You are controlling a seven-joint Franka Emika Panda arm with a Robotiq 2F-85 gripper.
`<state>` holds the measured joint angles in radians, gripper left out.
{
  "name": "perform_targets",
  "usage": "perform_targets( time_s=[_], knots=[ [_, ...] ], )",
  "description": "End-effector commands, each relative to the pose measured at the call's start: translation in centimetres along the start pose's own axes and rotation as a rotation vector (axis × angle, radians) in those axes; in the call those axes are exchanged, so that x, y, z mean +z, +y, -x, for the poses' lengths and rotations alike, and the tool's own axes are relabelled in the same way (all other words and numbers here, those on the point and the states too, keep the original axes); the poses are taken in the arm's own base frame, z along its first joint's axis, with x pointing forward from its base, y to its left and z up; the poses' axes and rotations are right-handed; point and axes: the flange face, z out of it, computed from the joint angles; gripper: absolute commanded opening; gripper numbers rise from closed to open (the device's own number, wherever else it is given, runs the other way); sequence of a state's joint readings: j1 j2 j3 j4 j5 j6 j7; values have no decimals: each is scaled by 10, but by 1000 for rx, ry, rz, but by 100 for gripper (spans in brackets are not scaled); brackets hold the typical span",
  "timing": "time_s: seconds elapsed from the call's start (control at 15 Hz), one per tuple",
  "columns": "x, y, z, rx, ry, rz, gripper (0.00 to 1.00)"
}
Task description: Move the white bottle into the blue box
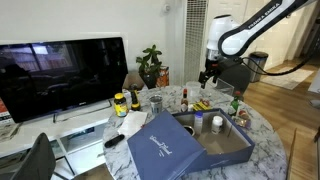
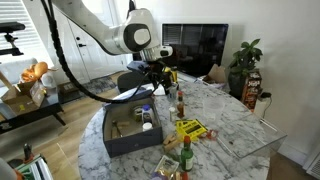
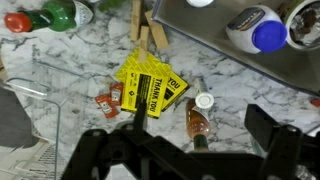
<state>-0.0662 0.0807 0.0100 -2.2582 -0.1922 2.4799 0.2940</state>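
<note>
The blue box stands open on the marble table, and its lid leans against its side. The box also shows in an exterior view and at the top of the wrist view. A short white bottle with a blue cap stands inside the box, and it shows in an exterior view. My gripper is open and empty. It hangs above the table beside the box. It is apart from the bottle.
A small amber sauce bottle stands on the marble under the gripper. Yellow cards, red packets and a green bottle are nearby. A jar sits in the box. A TV and a plant stand behind the table.
</note>
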Motion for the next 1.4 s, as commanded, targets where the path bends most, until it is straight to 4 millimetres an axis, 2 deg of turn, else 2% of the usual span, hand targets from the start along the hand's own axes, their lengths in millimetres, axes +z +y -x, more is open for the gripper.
perform_targets(
  time_s=[0.0, 0.13, 0.33, 0.4, 0.8, 1.0, 1.07, 1.13, 1.33],
  knots=[
    [4, 5, 2, 18, 19, -38, 100],
    [8, 11, 4, 20, 22, -44, 100],
    [4, 7, 0, 15, 33, -47, 100],
    [8, 6, 1, 26, 15, -64, 100],
    [57, -3, -1, 7, 41, -79, 100],
    [79, -20, -3, -69, -5, -112, 100],
    [66, -9, 0, -27, 14, -90, 100],
    [72, -12, 0, -35, 5, -91, 100],
    [69, -10, -3, -31, 12, -90, 100]
  ],
)
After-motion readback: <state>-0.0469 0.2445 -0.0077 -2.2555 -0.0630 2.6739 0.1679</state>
